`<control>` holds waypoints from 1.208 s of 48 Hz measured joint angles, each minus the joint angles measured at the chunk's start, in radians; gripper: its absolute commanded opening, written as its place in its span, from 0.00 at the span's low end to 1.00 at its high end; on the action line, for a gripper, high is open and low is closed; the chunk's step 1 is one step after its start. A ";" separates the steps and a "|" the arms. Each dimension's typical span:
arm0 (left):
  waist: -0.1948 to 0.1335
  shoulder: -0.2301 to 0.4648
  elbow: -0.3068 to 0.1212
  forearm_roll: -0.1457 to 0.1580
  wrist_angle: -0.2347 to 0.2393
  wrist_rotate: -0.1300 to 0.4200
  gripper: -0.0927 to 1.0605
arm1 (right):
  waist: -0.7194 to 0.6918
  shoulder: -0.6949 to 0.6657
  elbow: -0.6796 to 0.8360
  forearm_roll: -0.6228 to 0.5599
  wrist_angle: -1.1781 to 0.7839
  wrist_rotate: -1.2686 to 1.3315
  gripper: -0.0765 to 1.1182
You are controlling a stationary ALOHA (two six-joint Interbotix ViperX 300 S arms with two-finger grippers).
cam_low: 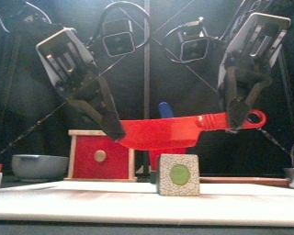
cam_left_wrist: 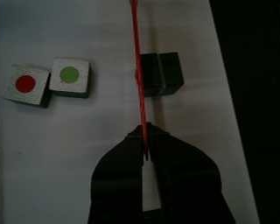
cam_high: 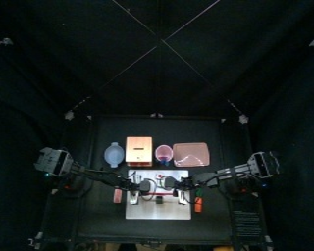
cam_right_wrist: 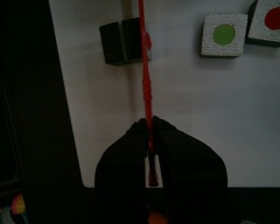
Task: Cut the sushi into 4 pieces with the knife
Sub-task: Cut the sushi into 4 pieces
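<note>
Task's thing: dark green sushi block [cam_left_wrist: 163,73], seemingly two slices not yet parted, on white cutting board [cam_left_wrist: 60,149], below and roughly midway between both grippers. Flat red toy knife [cam_low: 175,131] hangs above it, long axis gripper to gripper, blade line nearer block's edge than middle. Blade end pinched in left gripper [cam_low: 117,131], ringed handle end in right gripper [cam_low: 235,124], both closed on it. Red-dotted slice [cam_left_wrist: 25,85] and green-dotted slice [cam_left_wrist: 69,74] lie aside of blade, no obstacle. Pale wooden box with red drawer front [cam_low: 98,156] behind
</note>
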 measured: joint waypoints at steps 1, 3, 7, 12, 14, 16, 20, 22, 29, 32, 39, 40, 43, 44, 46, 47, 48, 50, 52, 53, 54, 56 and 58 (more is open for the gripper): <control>-0.003 0.000 0.000 -0.006 0.000 0.000 0.45 | 0.002 0.000 0.000 0.002 0.000 0.000 0.32; -0.009 0.000 -0.002 -0.014 0.000 0.000 0.45 | 0.005 0.000 0.000 0.006 -0.002 0.000 0.33; -0.018 0.002 -0.002 -0.028 0.000 0.000 0.45 | 0.011 0.000 0.000 0.009 -0.005 0.000 0.33; -0.021 0.008 -0.003 -0.037 0.000 0.000 0.45 | 0.012 0.006 0.000 0.012 -0.009 -0.002 0.33; -0.021 0.011 -0.003 -0.038 0.000 0.000 0.45 | 0.012 0.011 0.000 0.012 -0.012 -0.003 0.32; -0.021 0.015 -0.003 -0.038 0.000 0.000 0.45 | 0.012 0.017 0.000 0.012 -0.014 -0.003 0.32; -0.021 0.018 -0.003 -0.038 0.000 0.000 0.45 | 0.012 0.028 0.002 0.012 -0.015 -0.003 0.32; -0.021 0.021 -0.003 -0.038 -0.003 0.000 0.45 | 0.014 0.032 0.002 0.012 -0.017 -0.003 0.33; -0.021 0.029 -0.006 -0.038 -0.005 -0.002 0.45 | 0.020 0.048 0.002 0.012 -0.018 -0.002 0.32; -0.021 0.032 -0.008 -0.038 -0.005 -0.002 0.45 | 0.021 0.052 0.002 0.011 -0.018 0.005 0.32; -0.023 0.035 -0.011 -0.038 -0.005 0.000 0.45 | 0.028 0.054 0.003 -0.002 -0.018 0.032 0.32; -0.023 0.035 -0.011 -0.038 -0.005 0.000 0.45 | 0.029 0.054 0.003 -0.005 -0.018 0.037 0.33; -0.025 0.037 -0.011 -0.038 -0.005 0.000 0.45 | 0.034 0.054 0.005 -0.018 -0.017 0.051 0.33; -0.025 0.037 -0.012 -0.038 -0.005 0.000 0.45 | 0.035 0.052 0.003 -0.023 -0.018 0.057 0.33; -0.025 0.037 -0.012 -0.038 -0.005 0.000 0.45 | 0.038 0.054 0.003 -0.032 -0.018 0.064 0.33; -0.025 0.037 -0.012 -0.038 -0.005 0.000 0.45 | 0.040 0.054 0.003 -0.038 -0.018 0.069 0.33; -0.025 0.037 -0.012 -0.038 -0.005 0.000 0.45 | 0.043 0.054 0.002 -0.043 -0.018 0.072 0.32; -0.026 0.037 -0.012 -0.038 -0.005 0.000 0.45 | 0.044 0.054 0.002 -0.048 -0.018 0.074 0.33; -0.028 0.037 -0.012 -0.038 -0.005 0.000 0.45 | 0.046 0.054 0.000 -0.048 -0.018 0.074 0.32; -0.029 0.037 -0.012 -0.038 -0.005 0.000 0.45 | 0.046 0.052 0.000 -0.048 -0.018 0.074 0.33; -0.029 0.037 -0.012 -0.038 -0.005 0.000 0.45 | 0.046 0.052 0.000 -0.049 -0.018 0.075 0.32; -0.032 0.037 -0.012 -0.038 -0.005 0.000 0.45 | 0.048 0.054 0.000 -0.049 -0.018 0.074 0.32; -0.035 0.037 -0.012 -0.038 -0.005 0.000 0.45 | 0.049 0.054 -0.002 -0.049 -0.018 0.075 0.32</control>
